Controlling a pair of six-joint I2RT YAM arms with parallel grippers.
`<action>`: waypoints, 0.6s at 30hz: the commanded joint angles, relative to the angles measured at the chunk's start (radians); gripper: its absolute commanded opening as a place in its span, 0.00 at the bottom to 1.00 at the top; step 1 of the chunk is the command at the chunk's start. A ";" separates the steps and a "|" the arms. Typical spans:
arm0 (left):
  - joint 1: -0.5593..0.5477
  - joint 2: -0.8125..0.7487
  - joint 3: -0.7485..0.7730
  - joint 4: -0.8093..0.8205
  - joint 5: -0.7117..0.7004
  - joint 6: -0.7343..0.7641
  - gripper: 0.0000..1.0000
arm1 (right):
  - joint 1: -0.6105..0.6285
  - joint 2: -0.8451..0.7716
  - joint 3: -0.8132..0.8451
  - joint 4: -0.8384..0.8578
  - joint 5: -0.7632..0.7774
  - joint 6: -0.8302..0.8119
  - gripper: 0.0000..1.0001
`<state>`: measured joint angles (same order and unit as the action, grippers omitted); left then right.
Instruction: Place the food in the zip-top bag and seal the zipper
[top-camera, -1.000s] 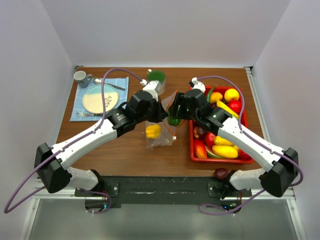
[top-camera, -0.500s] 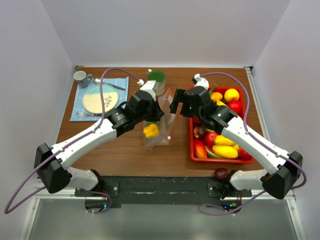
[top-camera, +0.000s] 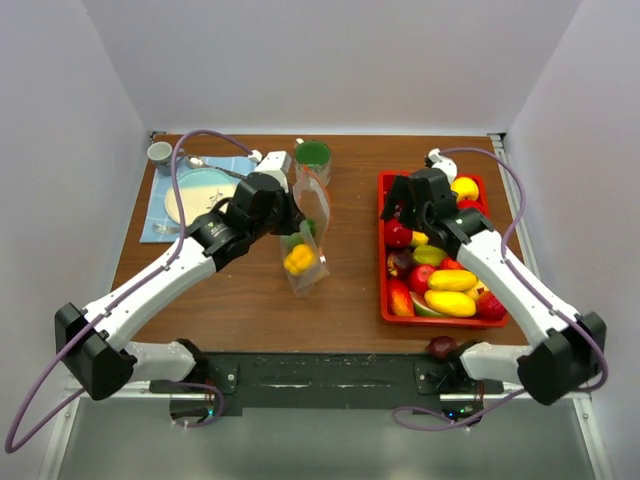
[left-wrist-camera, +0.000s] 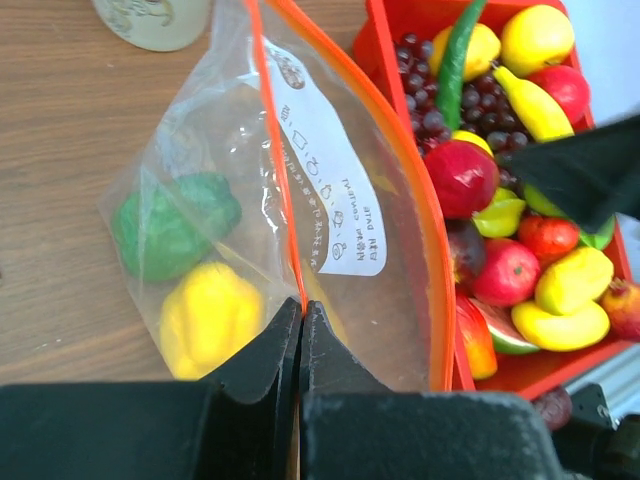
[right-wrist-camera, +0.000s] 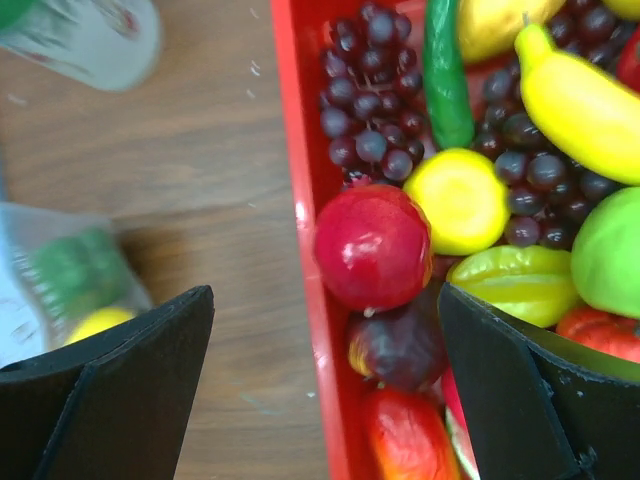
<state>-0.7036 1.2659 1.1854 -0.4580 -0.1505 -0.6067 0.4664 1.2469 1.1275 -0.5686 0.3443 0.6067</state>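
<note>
The clear zip-top bag (top-camera: 308, 235) hangs open at mid-table, with a yellow pepper (top-camera: 299, 260) and a green pepper (top-camera: 294, 241) inside; both show in the left wrist view, the yellow one (left-wrist-camera: 207, 317) and the green one (left-wrist-camera: 170, 225). My left gripper (top-camera: 287, 208) is shut on the bag's orange-red zipper (left-wrist-camera: 283, 190) and holds the mouth up. My right gripper (top-camera: 403, 207) is open and empty above the left rim of the red tray (top-camera: 383, 262), over a red fruit (right-wrist-camera: 372, 246). The tray holds several toy fruits.
A green cup (top-camera: 313, 158) stands behind the bag. A blue mat with a plate (top-camera: 192, 195), cutlery and a grey mug (top-camera: 160, 153) lies at the back left. A dark purple fruit (top-camera: 441, 347) sits at the near edge, in front of the tray.
My right gripper let the green pepper into the bag and moved right to the tray, now open. My left gripper pulled the bag mouth left and back.
</note>
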 joint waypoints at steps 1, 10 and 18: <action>-0.011 0.010 0.003 0.071 0.083 0.028 0.00 | -0.014 0.097 -0.017 0.102 -0.094 -0.048 0.98; -0.097 0.061 -0.010 0.107 0.072 -0.001 0.00 | -0.025 0.192 -0.029 0.108 0.015 -0.045 0.99; -0.140 0.089 -0.013 0.127 0.066 -0.019 0.00 | -0.025 0.207 -0.063 0.119 0.032 -0.045 0.99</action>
<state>-0.8288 1.3479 1.1797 -0.3878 -0.0830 -0.6102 0.4446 1.4490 1.0863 -0.4843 0.3325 0.5728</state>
